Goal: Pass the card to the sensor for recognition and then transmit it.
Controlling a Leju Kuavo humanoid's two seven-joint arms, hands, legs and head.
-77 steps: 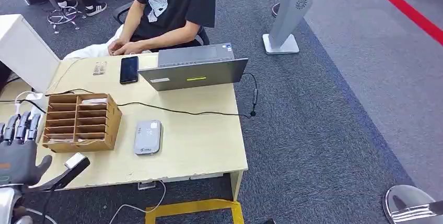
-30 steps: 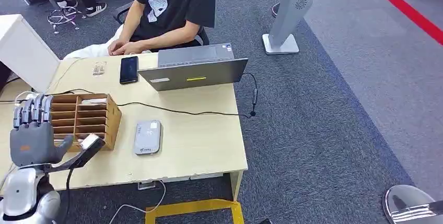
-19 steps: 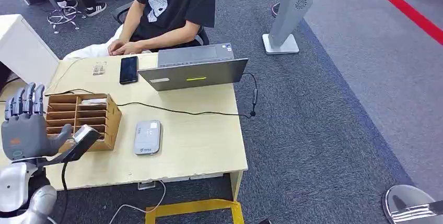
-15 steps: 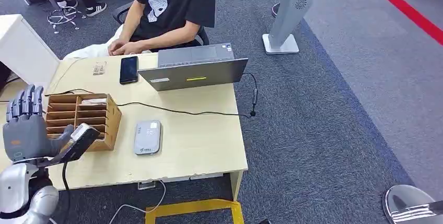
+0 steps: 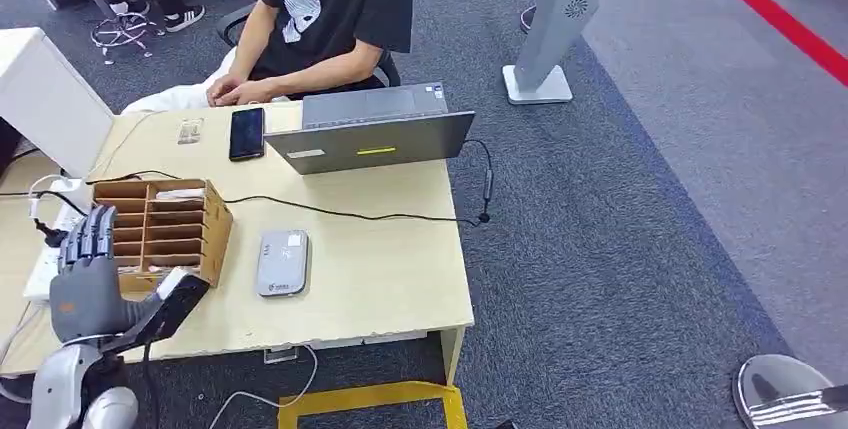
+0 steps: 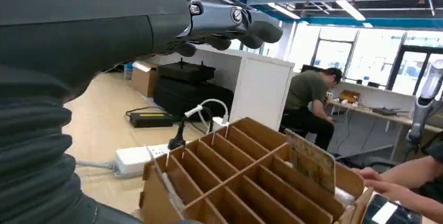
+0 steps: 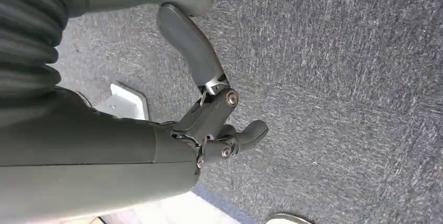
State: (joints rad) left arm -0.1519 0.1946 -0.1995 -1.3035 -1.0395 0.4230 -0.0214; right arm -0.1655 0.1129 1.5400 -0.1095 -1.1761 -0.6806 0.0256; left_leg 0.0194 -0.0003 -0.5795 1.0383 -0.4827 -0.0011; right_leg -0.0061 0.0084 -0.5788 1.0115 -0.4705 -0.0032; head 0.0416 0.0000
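Note:
A wooden slotted organizer (image 5: 158, 229) stands on the left of the table (image 5: 380, 269). A pale card (image 5: 180, 193) lies in its far top slot; in the left wrist view a card (image 6: 309, 162) stands up in the organizer (image 6: 235, 182). The grey flat sensor (image 5: 283, 262) lies to the organizer's right. My left hand (image 5: 88, 284) hovers at the organizer's near-left corner, fingers straight and apart, thumb stuck out toward the sensor, holding nothing. Seen from its wrist, the left hand (image 6: 104, 31) is above the slots. My right hand (image 7: 219, 125) hangs over grey carpet, loosely bent and empty.
A person (image 5: 320, 9) sits at the table's far side, hands resting by a black phone (image 5: 247, 133). A grey laptop (image 5: 370, 134) lies behind a black cable (image 5: 350, 214). A white power strip (image 5: 45, 269) and a white box (image 5: 45, 99) stand left.
My left hand rose a little by the organizer's left side, then shifted right and a little lower over the last half second. Nothing on the table moved.

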